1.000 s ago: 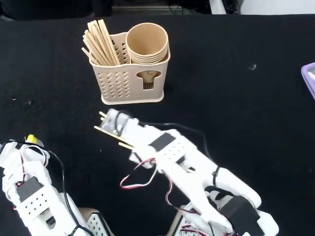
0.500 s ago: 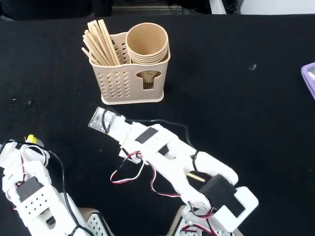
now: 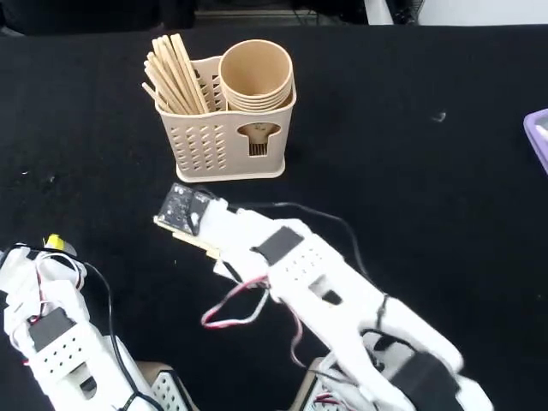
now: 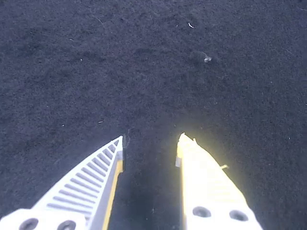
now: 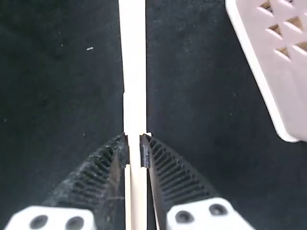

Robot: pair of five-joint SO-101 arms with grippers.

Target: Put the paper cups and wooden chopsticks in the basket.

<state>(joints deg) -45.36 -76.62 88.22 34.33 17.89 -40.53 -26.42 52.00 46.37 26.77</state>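
Wooden and pale, the loose chopsticks (image 5: 133,72) run straight out from between the jaws of the right tool (image 5: 134,139). That tool is clenched on them, one ribbed face pressed to each side. The grip sits along the pair's length, not across it, presumably so both sticks travel as one bundle. Whether they have left the table (image 3: 428,214) cannot be determined. The basket (image 3: 227,141) stands just ahead of this tool and slightly to one side, a short carry away. Its far compartment holds the nested paper cups (image 3: 255,73), and its other compartment holds the stored chopsticks (image 3: 171,73), leaning upright. The pair in hand does not appear to be the last outstanding item. The left tool (image 4: 149,141) is released, its jaws spread over bare table with nothing between them. It is parked well apart from the right tool, evidently to keep the approach clear. Against the frame half a second earlier, the right tool has settled slightly back from the basket. Ends of the loose chopsticks now show beneath it where none showed then. The arm behind it has stretched out longer and flatter. Basket, cups, stored sticks and the left arm are unchanged.
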